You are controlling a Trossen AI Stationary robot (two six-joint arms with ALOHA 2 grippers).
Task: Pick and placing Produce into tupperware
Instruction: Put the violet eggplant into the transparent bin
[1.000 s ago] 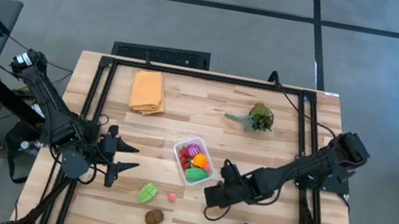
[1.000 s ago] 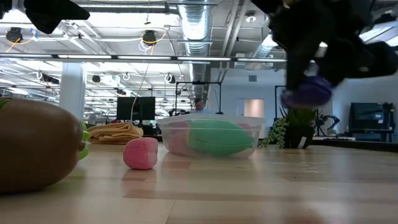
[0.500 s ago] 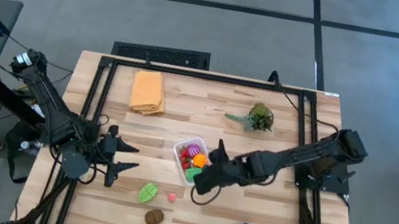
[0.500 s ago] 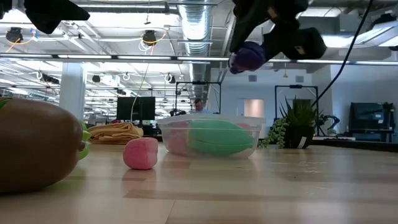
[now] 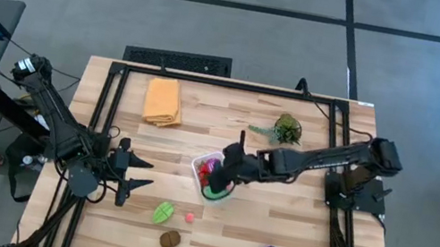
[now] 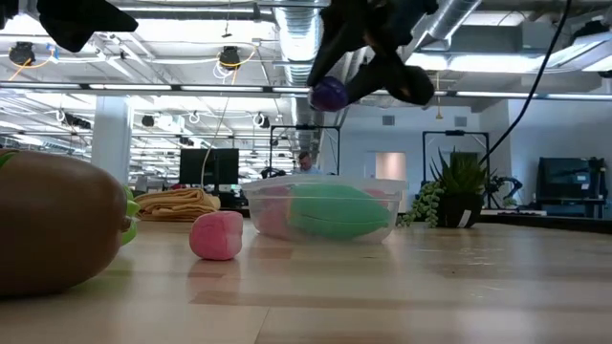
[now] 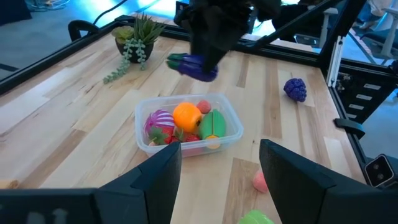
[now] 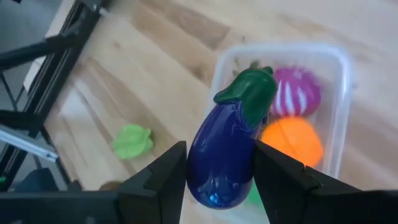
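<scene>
— What are you holding?

— My right gripper (image 8: 217, 163) is clamping a glossy purple toy eggplant (image 8: 227, 152) over the clear rectangular plastic tupperware (image 8: 345, 93) — I'm lowering before letting go, aiming beside the orange piece (image 8: 292, 140). My left gripper (image 7: 217, 168) is idling, half-open, empty.

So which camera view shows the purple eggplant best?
The right wrist view: the eggplant fills it, held in the right gripper above the tupperware. Left wrist and low views show it small and partly hidden; the high view hides it.
</scene>
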